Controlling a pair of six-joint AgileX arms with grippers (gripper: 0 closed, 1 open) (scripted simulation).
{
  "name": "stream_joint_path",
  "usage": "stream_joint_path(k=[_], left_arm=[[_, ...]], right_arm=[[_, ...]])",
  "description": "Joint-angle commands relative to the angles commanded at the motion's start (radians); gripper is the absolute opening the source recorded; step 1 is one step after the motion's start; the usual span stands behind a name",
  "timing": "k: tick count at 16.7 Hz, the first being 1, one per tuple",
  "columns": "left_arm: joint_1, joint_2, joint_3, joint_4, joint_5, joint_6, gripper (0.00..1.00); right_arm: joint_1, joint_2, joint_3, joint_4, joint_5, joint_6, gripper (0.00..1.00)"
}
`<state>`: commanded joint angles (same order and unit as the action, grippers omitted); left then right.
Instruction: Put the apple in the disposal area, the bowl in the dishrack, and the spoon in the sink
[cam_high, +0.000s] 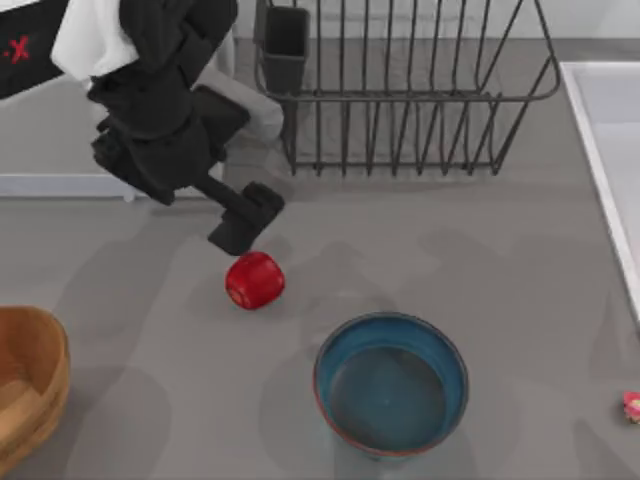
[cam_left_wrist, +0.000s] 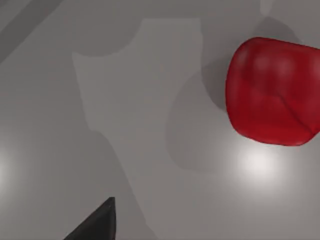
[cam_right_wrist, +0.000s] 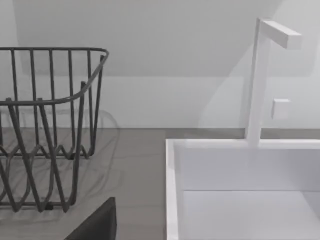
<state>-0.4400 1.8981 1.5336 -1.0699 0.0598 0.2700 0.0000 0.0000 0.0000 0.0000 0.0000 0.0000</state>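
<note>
Left gripper (cam_high: 243, 222): one, at the upper left of the top view, reaching down and right from the dark arm that fills that corner. Its tip hangs just above and left of the apple, close to it; contact cannot be judged. How far the fingers are parted cannot be told, and nothing is seen in their hold. In the left wrist view one dark fingertip (cam_left_wrist: 98, 222) juts in at the lower edge.

Apple (cam_high: 255, 280): one, red, glossy, blocky-round, so no clear long axis and no stem to show which way it points. It sits on the table (cam_high: 450, 250), left of centre in the top view. In the left wrist view it lies at the right edge, cut off there.

Bowl (cam_high: 391, 384): one, teal with a thin brown rim, upright, mouth up, lower centre of the top view, well apart from the apple.

Disposal area (cam_high: 28, 385): one tan wooden basket at the lower left corner, cut off by the frame.

Dishrack (cam_high: 410, 90): one dark wire rack, top centre, its upper part cut off; a dark cup (cam_high: 284, 45) stands at its left corner.

Sink (cam_high: 605, 150): one white basin at the right edge, mostly out of frame. The right wrist view shows its white rim and a white faucet (cam_right_wrist: 262, 75).

Spoon (cam_high: 632, 405): one tiny pink item at the lower right edge, cut off; its long axis cannot be made out.

Right arm: one dark fingertip (cam_right_wrist: 98, 222) at the lower edge of the right wrist view.
</note>
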Motion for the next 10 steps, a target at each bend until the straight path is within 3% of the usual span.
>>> stream_joint_path(k=[5, 10], left_arm=[[-0.060, 0.254, 0.222, -0.136, 0.008, 0.037, 1.00], [-0.069, 0.286, 0.256, -0.154, 0.010, 0.043, 1.00]], right_arm=[[0.000, 0.000, 0.000, 0.000, 0.000, 0.000, 1.00], [0.000, 0.000, 0.000, 0.000, 0.000, 0.000, 1.00]])
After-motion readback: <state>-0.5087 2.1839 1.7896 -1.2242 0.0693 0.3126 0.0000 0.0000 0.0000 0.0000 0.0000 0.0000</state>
